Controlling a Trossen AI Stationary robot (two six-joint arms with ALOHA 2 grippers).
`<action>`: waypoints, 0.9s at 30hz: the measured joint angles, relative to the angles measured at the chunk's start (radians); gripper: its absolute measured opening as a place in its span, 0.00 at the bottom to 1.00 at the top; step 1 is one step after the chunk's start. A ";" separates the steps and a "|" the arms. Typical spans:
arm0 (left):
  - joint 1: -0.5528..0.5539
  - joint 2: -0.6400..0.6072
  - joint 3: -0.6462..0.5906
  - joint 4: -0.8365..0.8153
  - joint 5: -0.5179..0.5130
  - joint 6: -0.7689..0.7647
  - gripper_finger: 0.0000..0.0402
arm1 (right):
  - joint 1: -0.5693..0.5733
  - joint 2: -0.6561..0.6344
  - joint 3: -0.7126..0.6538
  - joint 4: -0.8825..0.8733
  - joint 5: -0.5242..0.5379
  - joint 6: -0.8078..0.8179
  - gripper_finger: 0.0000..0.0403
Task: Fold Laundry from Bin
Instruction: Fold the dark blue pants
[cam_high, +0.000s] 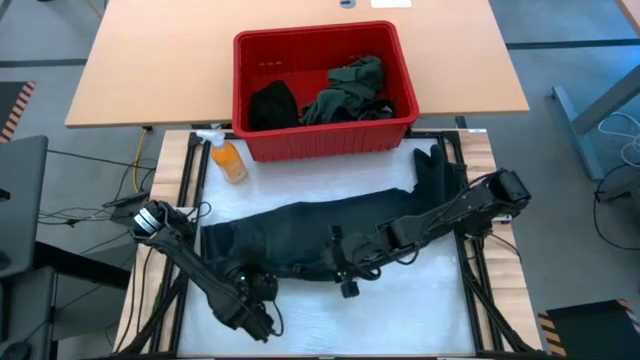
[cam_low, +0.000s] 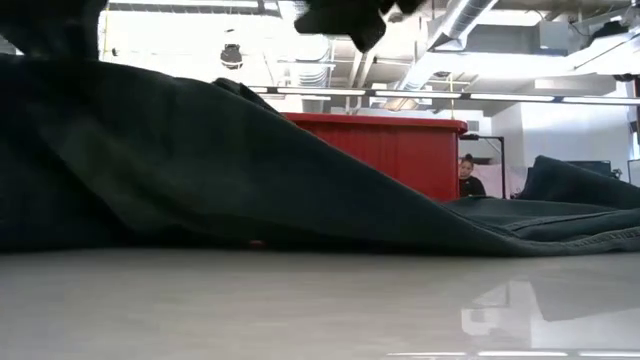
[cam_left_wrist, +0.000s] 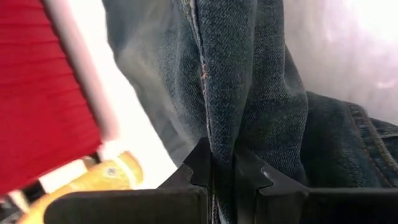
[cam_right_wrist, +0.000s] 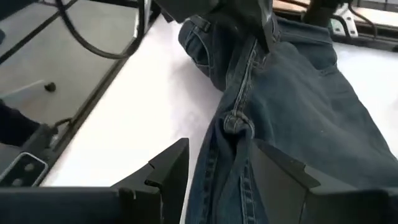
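Dark denim trousers (cam_high: 300, 230) lie stretched across the white table top, from near left to far right. My left gripper (cam_high: 268, 283) is at their near-left part, shut on a ridge of cloth (cam_left_wrist: 249, 74). My right gripper (cam_right_wrist: 222, 144) is at mid-table (cam_high: 345, 278), pointing left and open. Its fingers stand on either side of a seam with a belt loop (cam_right_wrist: 236, 121). The red bin (cam_high: 325, 85) at the far edge holds more laundry: a black piece (cam_high: 272, 102) and an olive-green one (cam_high: 350, 88). My left gripper pinches a lengthwise fold of the trousers, along a seam (cam_left_wrist: 219, 134), between its two fingers. The fingers slant down from the left side toward the right. The fold is raised off the table there (cam_low: 200, 170); the rest of the trousers lies flat.
An orange spray bottle (cam_high: 228, 158) stands left of the bin's near corner. Bare white table lies along the near edge (cam_high: 400, 320). Cables run by the table's left rail (cam_right_wrist: 93, 43). A person sits far behind the bin (cam_low: 468, 175).
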 joint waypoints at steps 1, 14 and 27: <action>0.001 0.000 0.000 0.000 -0.022 0.015 0.03 | 0.003 0.005 0.001 0.009 0.003 0.016 0.49; -0.003 -0.001 -0.001 -0.028 -0.306 0.149 0.03 | 0.089 0.073 0.002 0.029 0.370 0.211 0.52; -0.023 -0.004 -0.001 -0.026 -0.299 0.098 0.03 | 0.083 0.072 0.002 0.004 0.377 0.260 0.60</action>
